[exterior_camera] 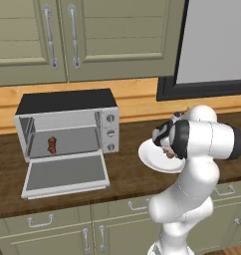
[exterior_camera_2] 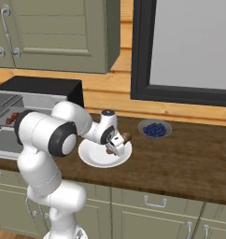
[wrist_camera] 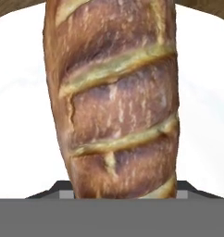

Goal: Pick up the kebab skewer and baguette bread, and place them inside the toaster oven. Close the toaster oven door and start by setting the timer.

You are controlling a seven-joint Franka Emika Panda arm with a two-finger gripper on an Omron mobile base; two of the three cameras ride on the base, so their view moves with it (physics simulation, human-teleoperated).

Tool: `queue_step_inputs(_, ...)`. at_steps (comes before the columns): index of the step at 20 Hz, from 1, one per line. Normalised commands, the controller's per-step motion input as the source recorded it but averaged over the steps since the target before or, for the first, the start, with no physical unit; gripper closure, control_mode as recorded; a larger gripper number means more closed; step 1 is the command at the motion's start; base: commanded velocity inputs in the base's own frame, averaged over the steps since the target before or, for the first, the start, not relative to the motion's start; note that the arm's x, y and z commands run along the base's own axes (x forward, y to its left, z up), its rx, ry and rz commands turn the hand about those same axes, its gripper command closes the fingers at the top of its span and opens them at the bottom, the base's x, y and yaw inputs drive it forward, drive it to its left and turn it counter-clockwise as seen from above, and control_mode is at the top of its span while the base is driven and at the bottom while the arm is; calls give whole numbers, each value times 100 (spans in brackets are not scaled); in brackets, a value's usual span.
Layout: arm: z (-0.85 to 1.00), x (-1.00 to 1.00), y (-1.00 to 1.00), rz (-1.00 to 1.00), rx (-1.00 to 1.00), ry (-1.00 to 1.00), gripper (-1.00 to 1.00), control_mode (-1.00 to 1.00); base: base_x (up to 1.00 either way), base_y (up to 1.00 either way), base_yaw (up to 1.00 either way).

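Baguette bread [wrist_camera: 116, 106], ridged brown crust, lies on round white plate [wrist_camera: 21, 115]; end effector [exterior_camera_2: 114, 148] grip unclear.

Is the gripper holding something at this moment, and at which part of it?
It cannot be told: the gripper straddles the brown scored baguette bread on the white plate, around its middle, but a closed grip is not visible.

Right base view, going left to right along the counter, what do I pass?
toaster oven → kebab skewer inside it → white plate → baguette bread on the plate, at the gripper → bowl of blueberries
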Motion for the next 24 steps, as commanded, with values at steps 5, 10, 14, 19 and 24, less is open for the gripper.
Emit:
queue_step_inputs(5,67,-68,1,5,5,-4,100,-100,0,0,0)
queue_step_inputs(10,100,-85,80,25,-1,0,100,-100,0,0,0)
queue_step_inputs(14,99,-83,100,44,-12,3,100,-100,0,0,0)
queue_step_inputs(19,99,-77,100,44,-16,5,100,-100,0,0,0)
queue_step_inputs(24,76,-19,100,27,-3,14,100,-100,0,0,0)
